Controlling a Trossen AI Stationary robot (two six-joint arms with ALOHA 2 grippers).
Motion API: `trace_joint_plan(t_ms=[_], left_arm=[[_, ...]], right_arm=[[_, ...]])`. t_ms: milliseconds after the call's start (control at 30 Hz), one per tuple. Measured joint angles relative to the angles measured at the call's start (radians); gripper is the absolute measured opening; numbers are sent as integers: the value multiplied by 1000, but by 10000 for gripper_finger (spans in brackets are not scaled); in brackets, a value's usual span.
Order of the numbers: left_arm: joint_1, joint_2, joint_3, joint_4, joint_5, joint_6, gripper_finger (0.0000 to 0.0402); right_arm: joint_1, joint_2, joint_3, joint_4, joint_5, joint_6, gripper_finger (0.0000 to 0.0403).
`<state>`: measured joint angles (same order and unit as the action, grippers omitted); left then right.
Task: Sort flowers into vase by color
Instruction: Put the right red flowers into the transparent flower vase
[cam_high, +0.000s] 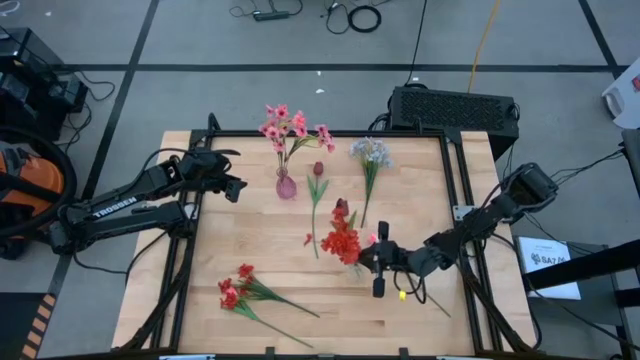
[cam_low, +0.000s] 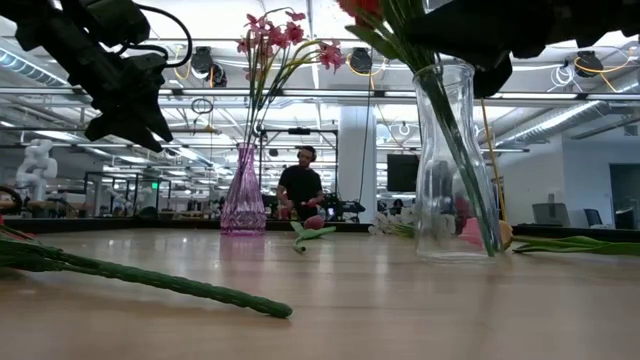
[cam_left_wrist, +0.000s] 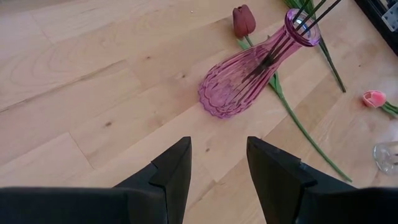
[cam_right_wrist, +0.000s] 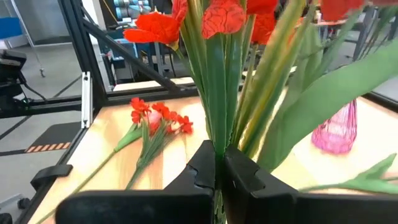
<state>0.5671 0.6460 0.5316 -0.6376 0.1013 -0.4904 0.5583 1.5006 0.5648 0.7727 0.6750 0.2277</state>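
Note:
A pink vase (cam_high: 286, 185) (cam_left_wrist: 249, 74) stands near the far edge and holds pink sprays (cam_high: 285, 125). My left gripper (cam_high: 236, 187) (cam_left_wrist: 217, 168) hovers open just left of it. A maroon tulip (cam_high: 318, 170) (cam_left_wrist: 244, 20), a pale blue-white sprig (cam_high: 371, 152) and a pink bud (cam_left_wrist: 374, 98) lie flat on the table. A clear vase (cam_low: 450, 170) stands at mid-table with red flowers (cam_high: 342, 240) in it. My right gripper (cam_high: 370, 256) (cam_right_wrist: 219, 171) is shut on their stalks. A second red bunch (cam_high: 236, 290) (cam_right_wrist: 155, 115) lies near the near edge. My right gripper pinches the green stalks (cam_right_wrist: 214, 124) of the red flowers between its two fingers, a short way below the heads. It comes in about level from the table's right side, with the fingers across the stalks. The stalks stand roughly upright, and their lower ends (cam_low: 465, 190) sit inside the clear vase.
A black box (cam_high: 455, 108) sits beyond the table's far edge. A small red petal (cam_high: 308, 238) lies beside the tulip's stem. A long green stalk (cam_low: 150, 280) runs across the near side of the table. A person (cam_low: 300, 185) stands in the room behind.

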Motion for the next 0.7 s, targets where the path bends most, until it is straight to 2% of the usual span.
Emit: trace_joint_plan(t_ms=[400,700], left_arm=[[0,0,0,0,0,-1,161],[0,0,0,0,0,-2,161]], right_arm=[[2,0,0,1,-28,0,3],[46,-4,0,0,-11,-6,46]])
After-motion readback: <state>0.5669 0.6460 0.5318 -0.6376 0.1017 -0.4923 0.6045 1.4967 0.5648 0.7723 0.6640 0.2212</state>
